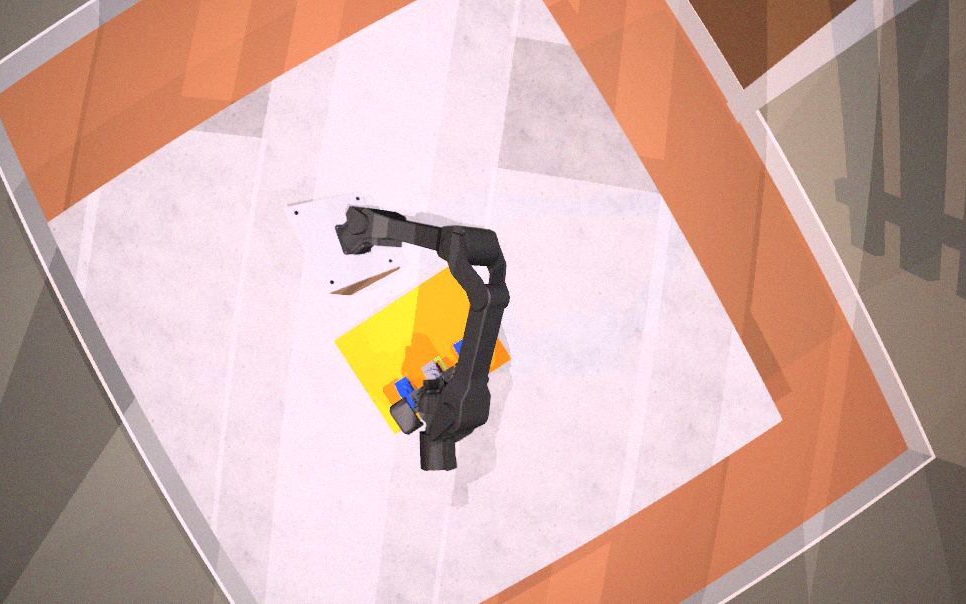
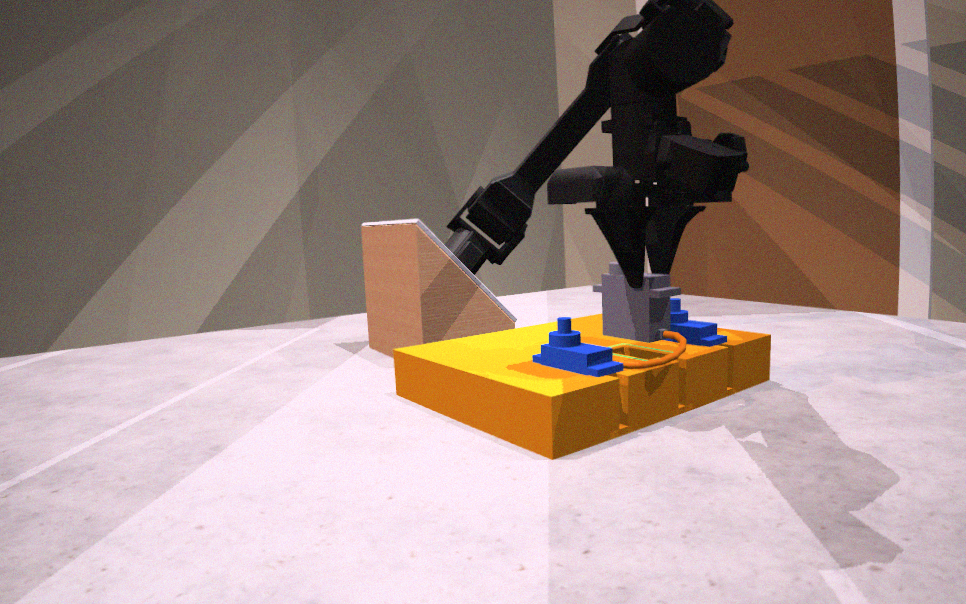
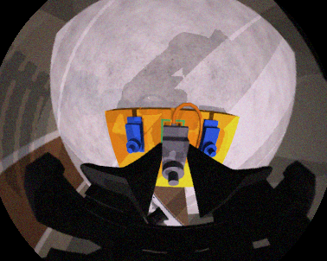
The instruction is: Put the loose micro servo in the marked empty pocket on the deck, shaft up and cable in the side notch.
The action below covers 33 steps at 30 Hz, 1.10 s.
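Top: arm hides part of the orange deck (image 1: 374,341); one blue servo (image 1: 401,387) shows. Exterior: two blue servos, one grey servo (image 2: 628,306) clamped in the gripper (image 2: 644,271), upright over the green-marked pocket (image 2: 640,351) (seating depth unclear), orange cable (image 2: 659,352) looping forward. Wrist: grey servo sits between the fingertips, shaft up.

From the top view the arm (image 1: 475,352) hides most of the grey servo (image 1: 433,369) and the marked pocket.
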### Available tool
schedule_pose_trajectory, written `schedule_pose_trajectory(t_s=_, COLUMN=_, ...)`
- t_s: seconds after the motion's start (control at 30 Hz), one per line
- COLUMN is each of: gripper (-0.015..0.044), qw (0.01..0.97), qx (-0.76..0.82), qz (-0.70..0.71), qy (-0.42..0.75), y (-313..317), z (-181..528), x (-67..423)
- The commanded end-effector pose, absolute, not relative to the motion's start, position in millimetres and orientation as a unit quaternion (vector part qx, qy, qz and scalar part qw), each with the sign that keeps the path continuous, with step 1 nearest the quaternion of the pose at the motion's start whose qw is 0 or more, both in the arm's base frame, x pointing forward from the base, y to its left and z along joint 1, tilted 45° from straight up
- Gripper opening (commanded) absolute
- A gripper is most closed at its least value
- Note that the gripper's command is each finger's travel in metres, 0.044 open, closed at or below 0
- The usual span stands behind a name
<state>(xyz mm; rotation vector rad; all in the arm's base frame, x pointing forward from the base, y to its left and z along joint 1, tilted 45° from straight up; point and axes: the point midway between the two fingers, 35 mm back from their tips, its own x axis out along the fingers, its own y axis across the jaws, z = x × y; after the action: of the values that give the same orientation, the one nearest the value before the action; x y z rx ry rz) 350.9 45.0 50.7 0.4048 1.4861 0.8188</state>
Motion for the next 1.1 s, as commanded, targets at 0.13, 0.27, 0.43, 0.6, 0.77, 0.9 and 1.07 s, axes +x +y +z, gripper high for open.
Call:
schedule_pose_trajectory(t_s=0.13, gripper=0.0000, qw=0.642, qx=0.182, qz=0.358, qy=0.653, y=48.0, z=46.8, x=349.9)
schedule_pose_trajectory(t_s=0.27, gripper=0.0000, qw=0.642, qx=0.182, qz=0.358, qy=0.653, y=48.0, z=46.8, x=349.9)
schedule_pose_trajectory(t_s=0.43, gripper=0.0000, qw=0.642, qx=0.182, qz=0.358, qy=0.653, y=49.0, z=45.8, x=349.8)
schedule_pose_trajectory(t_s=0.6, gripper=0.0000, qw=0.642, qx=0.182, qz=0.358, qy=0.653, y=52.3, z=42.5, x=349.3)
schedule_pose_trajectory(t_s=0.77, gripper=0.0000, qw=0.642, qx=0.182, qz=0.358, qy=0.653, y=55.8, z=39.0, x=348.7)
schedule_pose_trajectory(t_s=0.9, gripper=0.0000, qw=0.642, qx=0.182, qz=0.358, qy=0.653, y=58.6, z=36.2, x=348.3)
schedule_pose_trajectory(t_s=1.07, gripper=0.0000, qw=0.642, qx=0.182, qz=0.358, qy=0.652, y=62.1, z=32.7, x=347.8)
